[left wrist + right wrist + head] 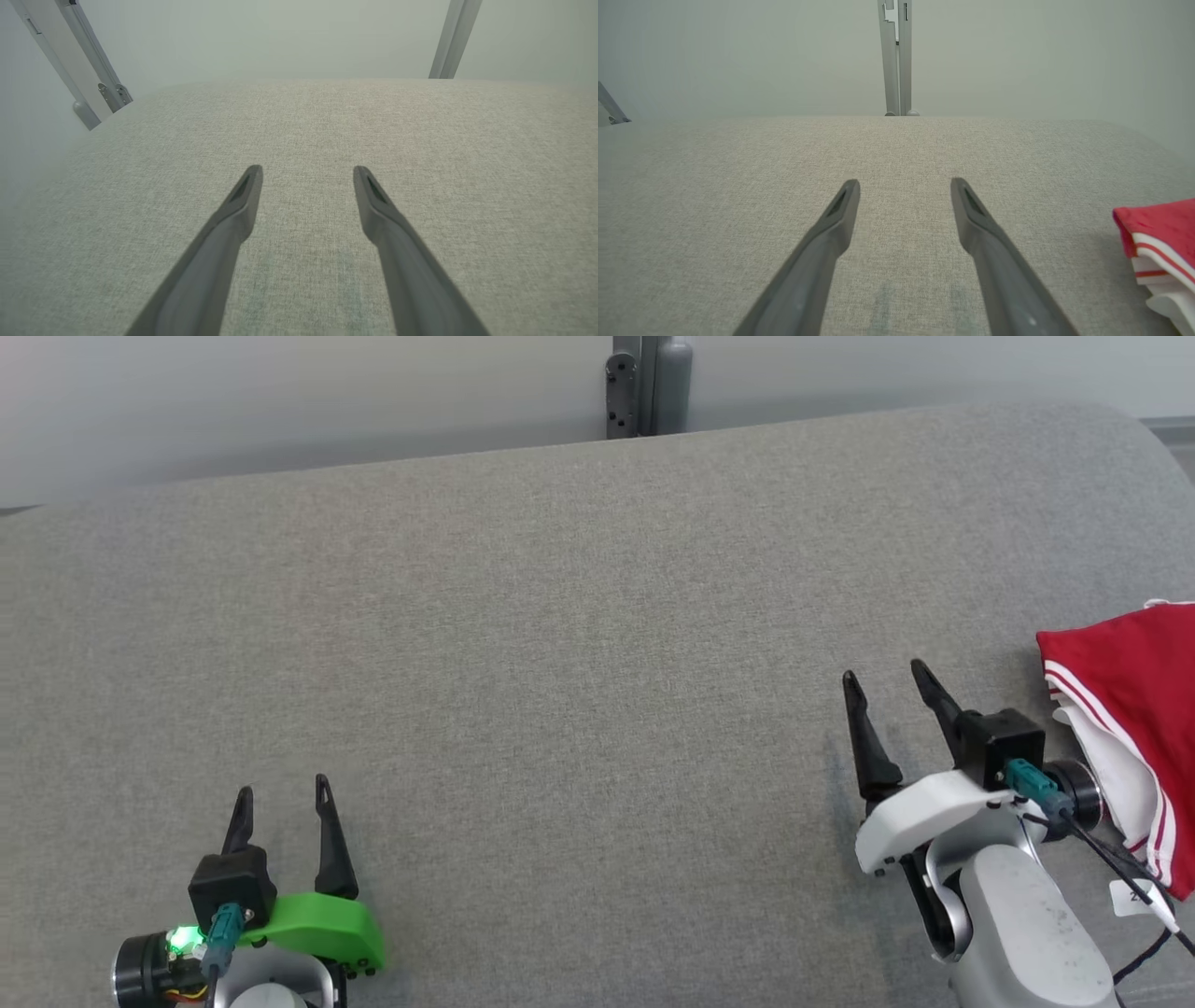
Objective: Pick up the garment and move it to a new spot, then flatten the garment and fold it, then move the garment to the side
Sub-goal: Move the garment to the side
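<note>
The head view takes in both arms. The left fingers (330,845) stand apart with nothing between them, and so do the right fingers (866,737). The garment (1134,709) lies on the bench (560,616) just to the right of the right fingers, apart from them and cut off by the picture's edge.

The right wrist view catches the garment (1160,228) off to the right of its spread fingers (833,228). In the left wrist view, bare cloth lies ahead of the parted fingers (233,219).

The bench is covered in grey woven fabric with a rounded far edge. Beyond the fingers a grey metal post (649,383) stands against a pale wall (280,401).

The garment is red with white stripes and a white inner layer, lying folded in a thick stack.
</note>
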`<state>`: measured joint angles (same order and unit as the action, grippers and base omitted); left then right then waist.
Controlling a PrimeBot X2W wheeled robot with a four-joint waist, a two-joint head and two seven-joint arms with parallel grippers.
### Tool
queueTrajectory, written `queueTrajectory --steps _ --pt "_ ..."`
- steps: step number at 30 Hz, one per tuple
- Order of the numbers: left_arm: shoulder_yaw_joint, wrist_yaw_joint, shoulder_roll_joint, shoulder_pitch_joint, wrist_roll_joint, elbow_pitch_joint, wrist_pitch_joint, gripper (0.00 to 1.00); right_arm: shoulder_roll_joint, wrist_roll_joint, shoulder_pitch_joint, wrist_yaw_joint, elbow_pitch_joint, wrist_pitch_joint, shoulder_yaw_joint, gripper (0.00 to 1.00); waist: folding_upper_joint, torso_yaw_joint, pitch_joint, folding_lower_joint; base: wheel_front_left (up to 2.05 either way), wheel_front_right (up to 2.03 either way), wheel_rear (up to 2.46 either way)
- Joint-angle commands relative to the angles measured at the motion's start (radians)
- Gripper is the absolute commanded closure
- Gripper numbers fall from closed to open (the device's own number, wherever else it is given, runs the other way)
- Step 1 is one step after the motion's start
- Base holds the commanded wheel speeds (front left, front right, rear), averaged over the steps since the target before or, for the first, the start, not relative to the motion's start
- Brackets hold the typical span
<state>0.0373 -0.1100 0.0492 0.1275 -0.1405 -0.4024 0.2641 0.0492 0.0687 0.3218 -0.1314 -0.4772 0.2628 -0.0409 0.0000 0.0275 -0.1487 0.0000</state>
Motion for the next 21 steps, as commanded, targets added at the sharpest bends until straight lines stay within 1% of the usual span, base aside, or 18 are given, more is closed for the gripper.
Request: queueTrajectory --steps 1,8,12,13,21 --pt "-0.003 0.000 0.004 -0.020 -0.008 0.006 -0.001 0.00 0.004 0.014 -0.022 0.002 -0.004 0.002 -0.009 0.00 0.0000 -0.036 0.042 0.0000 0.00 0.00 0.00" --pt "-0.022 0.019 0.004 -0.068 -0.029 0.017 -0.001 0.00 0.003 0.037 -0.082 0.001 -0.017 0.002 -0.028 0.00 0.0000 -0.046 0.104 0.0000 0.00 0.00 0.00" --pt "-0.027 0.025 0.004 -0.091 -0.039 0.018 -0.001 0.00 0.003 0.057 -0.113 0.001 -0.014 0.002 -0.030 0.00 0.0000 -0.040 0.140 0.0000 0.00 0.00 0.00" --pt "-0.028 0.027 0.004 -0.096 -0.041 0.018 -0.001 0.00 0.004 0.079 -0.122 0.001 -0.015 0.002 -0.024 0.00 0.0000 -0.038 0.146 0.0000 0.00 0.00 0.00" --pt "-0.038 0.042 0.004 -0.120 -0.056 0.027 -0.001 0.00 0.003 0.081 -0.149 0.001 -0.001 0.002 -0.034 0.00 0.0000 -0.023 0.178 0.0000 0.00 0.00 0.00"
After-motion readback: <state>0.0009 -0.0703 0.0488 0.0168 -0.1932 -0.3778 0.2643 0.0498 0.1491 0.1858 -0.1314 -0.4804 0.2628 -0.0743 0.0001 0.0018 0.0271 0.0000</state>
